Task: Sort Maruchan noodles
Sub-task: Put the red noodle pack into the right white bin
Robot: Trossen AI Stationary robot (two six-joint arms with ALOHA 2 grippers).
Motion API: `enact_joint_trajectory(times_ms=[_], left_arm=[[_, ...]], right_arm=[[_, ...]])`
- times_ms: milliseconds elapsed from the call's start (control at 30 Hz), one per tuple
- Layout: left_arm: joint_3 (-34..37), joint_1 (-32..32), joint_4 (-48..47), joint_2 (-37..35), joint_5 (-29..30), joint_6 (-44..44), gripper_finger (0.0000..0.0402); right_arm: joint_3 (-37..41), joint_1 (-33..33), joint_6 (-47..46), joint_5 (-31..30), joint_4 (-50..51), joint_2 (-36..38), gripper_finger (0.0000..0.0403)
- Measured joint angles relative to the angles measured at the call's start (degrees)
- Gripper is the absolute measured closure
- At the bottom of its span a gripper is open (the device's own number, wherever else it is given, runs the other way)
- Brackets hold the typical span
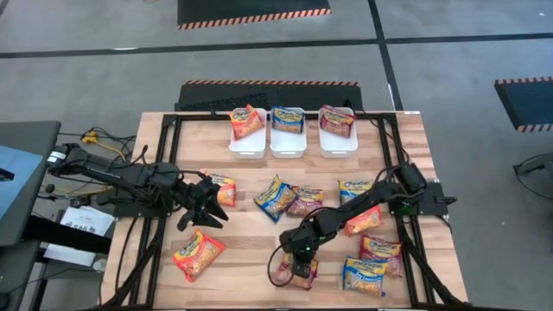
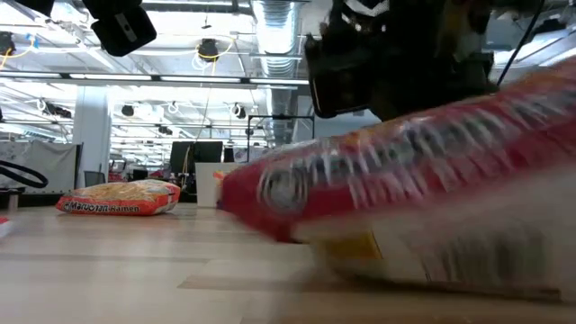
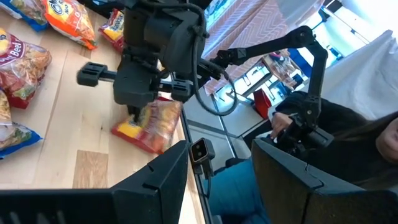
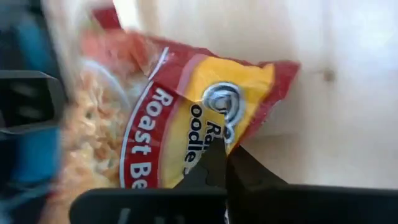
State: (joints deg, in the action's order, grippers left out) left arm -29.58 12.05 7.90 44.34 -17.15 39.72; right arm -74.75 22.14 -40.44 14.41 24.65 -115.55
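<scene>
Wooden table (image 1: 251,250) (packets (image 1: 278,197), tubs (image 1: 288,142))

Far edge: three white tubs (image 1: 288,138) in a row, a packet in each.
Table (image 1: 251,259) middle: scattered packets (image 1: 289,199), bare wood between them.
Near edge, centre: right gripper (image 1: 300,267) shut on dark red packet (image 1: 304,269), blocking passage.
Left side: left gripper (image 1: 207,207) above bare wood, beside orange packet (image 1: 198,254).

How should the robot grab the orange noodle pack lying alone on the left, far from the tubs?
Best pinch a thin sealed edge of the orange noodle pack, coming straight down from above. It lies flat on the table, so fingers probably can't slide under, and its middle looks puffy. Nothing crowds it. The open left gripper hovers nearest.
</scene>
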Motion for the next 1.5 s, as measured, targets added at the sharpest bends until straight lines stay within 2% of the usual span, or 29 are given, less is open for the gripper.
enact_joint_trajectory(times_ms=[167, 300, 667, 967, 1133, 1500], left_arm=[[0.0, 0.0, 0.0, 0.0, 0.0, 0.0, 0.0235], [0.0, 0.0, -0.8, 0.0, 0.0, 0.0, 0.0235], [0.0, 0.0, -2.5, 0.0, 1.5, -1.4, 0.0235], [0.0, 0.0, -2.5, 0.0, 1.9, -4.9, 0.0235], [0.0, 0.0, -2.5, 0.0, 2.2, -7.1, 0.0235], [-0.1, -0.3, -2.2, -0.2, 3.0, -8.7, 0.0235]], right_arm=[[-4.5, 0.0, 3.2, -3.5, 7.3, 0.2, 0.0398], [-9.7, 0.3, 6.0, -8.6, 17.3, 0.3, 0.0398], [-22.5, 0.3, 10.3, -22.0, 35.7, 0.4, 0.0398], [-33.0, -1.0, 11.1, -33.3, 53.7, 0.4, 0.0398], [-39.3, -3.9, 10.6, -40.3, 65.0, 0.5, 0.0398], [-39.6, -17.5, 21.3, -46.2, 65.1, 8.7, 0.0398]])
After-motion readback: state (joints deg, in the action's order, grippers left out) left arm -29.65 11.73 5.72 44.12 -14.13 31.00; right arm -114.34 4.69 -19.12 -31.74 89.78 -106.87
